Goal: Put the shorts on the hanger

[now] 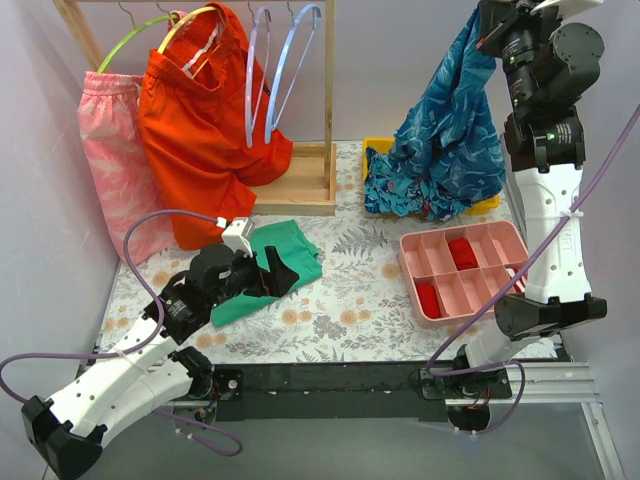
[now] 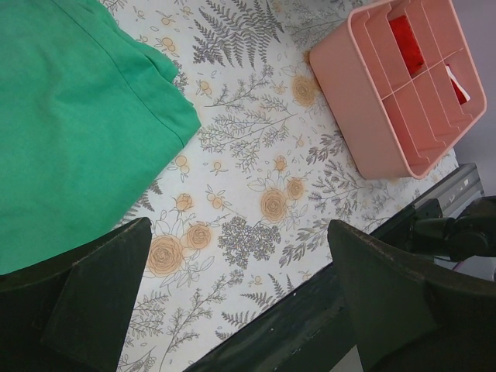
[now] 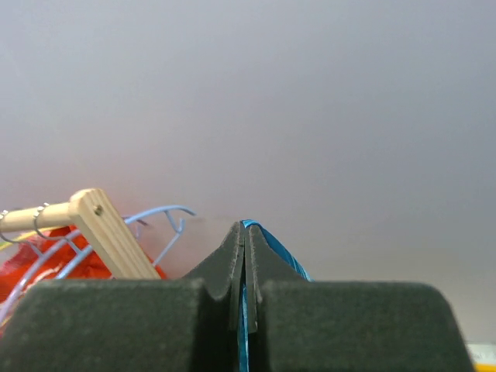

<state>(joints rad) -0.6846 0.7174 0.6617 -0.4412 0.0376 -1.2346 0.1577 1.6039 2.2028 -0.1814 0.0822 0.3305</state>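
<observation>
The teal-blue leaf-print shorts [image 1: 450, 120] hang from my right gripper [image 1: 487, 22], raised high at the back right; their lower end drapes down to the yellow bin. In the right wrist view the gripper [image 3: 245, 232] is shut on a thin blue fold of the shorts [image 3: 273, 246]. The pale lavender hanger [image 1: 254, 80] hangs empty on the wooden rack, right of the orange shorts. My left gripper [image 1: 280, 270] is open and empty, low over the table beside a green garment [image 1: 295, 248]; in the left wrist view the gripper [image 2: 239, 232] shows only tablecloth between its fingers.
The wooden rack [image 1: 305, 185] also holds a light-blue hanger [image 1: 297, 55], orange shorts [image 1: 200, 130] and pink shorts [image 1: 110, 150] on yellow-green hangers. A yellow bin [image 1: 378, 146] holds a blue speckled garment [image 1: 395, 195]. A pink divided tray [image 1: 415, 262] sits front right.
</observation>
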